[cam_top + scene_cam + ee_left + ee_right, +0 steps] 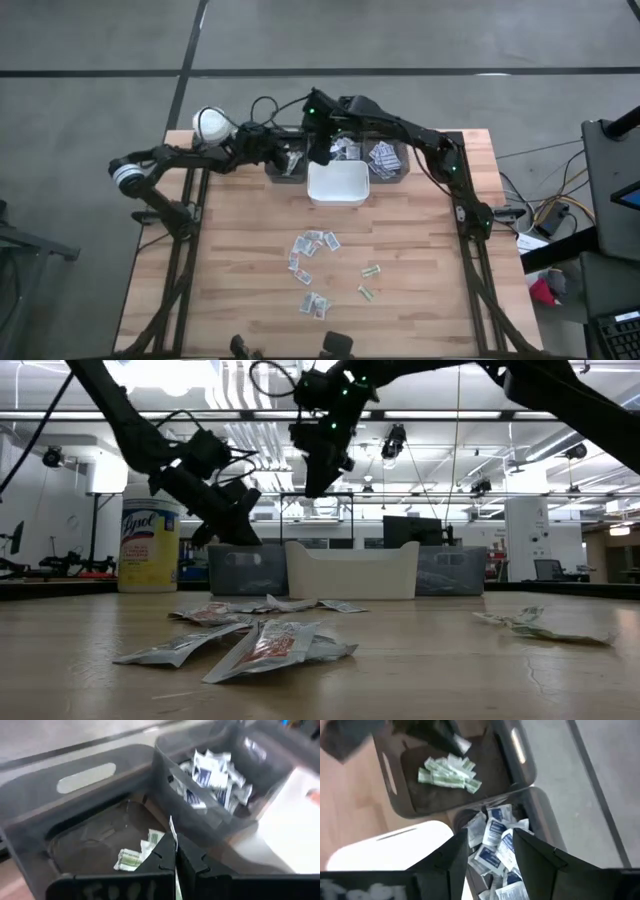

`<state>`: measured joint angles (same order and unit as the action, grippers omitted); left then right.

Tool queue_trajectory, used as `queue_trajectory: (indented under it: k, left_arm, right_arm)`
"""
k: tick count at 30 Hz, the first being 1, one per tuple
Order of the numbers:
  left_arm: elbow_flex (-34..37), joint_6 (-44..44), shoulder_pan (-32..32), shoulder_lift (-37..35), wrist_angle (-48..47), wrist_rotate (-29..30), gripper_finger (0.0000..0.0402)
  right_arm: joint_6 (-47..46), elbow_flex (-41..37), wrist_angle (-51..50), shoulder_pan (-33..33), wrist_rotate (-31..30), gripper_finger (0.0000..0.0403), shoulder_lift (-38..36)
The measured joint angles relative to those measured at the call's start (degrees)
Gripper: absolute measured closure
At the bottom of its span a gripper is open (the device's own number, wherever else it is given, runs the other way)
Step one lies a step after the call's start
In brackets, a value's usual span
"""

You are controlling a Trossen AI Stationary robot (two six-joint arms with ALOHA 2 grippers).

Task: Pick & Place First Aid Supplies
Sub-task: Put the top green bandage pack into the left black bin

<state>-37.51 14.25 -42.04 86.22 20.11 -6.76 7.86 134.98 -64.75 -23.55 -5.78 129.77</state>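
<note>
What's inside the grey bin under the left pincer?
The grey bin holds a small heap of green-printed packets on its dark floor. The left pincer, shut on one packet, hides part of the floor.

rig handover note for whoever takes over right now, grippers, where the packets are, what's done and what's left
Left gripper: jaws shut on a small flat white paper packet, held over the dark grey plastic bin on the left, which already holds the green-print packets.
Right gripper: jaws open, empty, above the middle grey bin of blue-print packets.
The white rectangular tray sits in front of the bins; another grey bin on the right holds more packets.
Done: many packets sorted into the bins.
Left: the loose packets on the wooden table, one cluster near the centre, a pair to its right.
</note>
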Motion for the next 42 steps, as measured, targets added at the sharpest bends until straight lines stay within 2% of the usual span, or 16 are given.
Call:
queue_trajectory:
  k: [6,10,21,30,35,42]
  left_arm:
    - [-8.54,-14.72,2.89,0.32,-16.54,5.21,0.0401]
    - [-12.30,-20.11,3.57,1.56,-24.36,7.69,0.0401]
    - [-15.13,-20.46,3.63,4.23,-29.65,6.97,0.0391]
    - [-16.00,-17.01,3.54,3.39,-31.84,5.16,0.0298]
    - [-17.83,-16.22,3.56,-0.78,-34.88,4.82,0.0267]
    - [-17.12,-15.95,3.65,-10.25,-36.44,4.50,0.0264]
  right_arm:
    - [-1.51,-0.06,-0.15,-0.46,0.31,0.0264,-4.26]
    - [-1.93,-0.13,-0.01,-0.53,0.30,0.0273,-6.56]
    - [-3.43,-0.59,0.31,-0.91,0.23,0.0292,-10.70]
    - [-4.10,-3.56,-0.31,-0.85,0.13,0.0301,-12.60]
    - [-6.30,-14.10,1.37,-0.85,-0.25,0.0307,-18.51]
    - [-12.69,-41.86,16.23,1.11,-0.31,0.0317,-36.72]
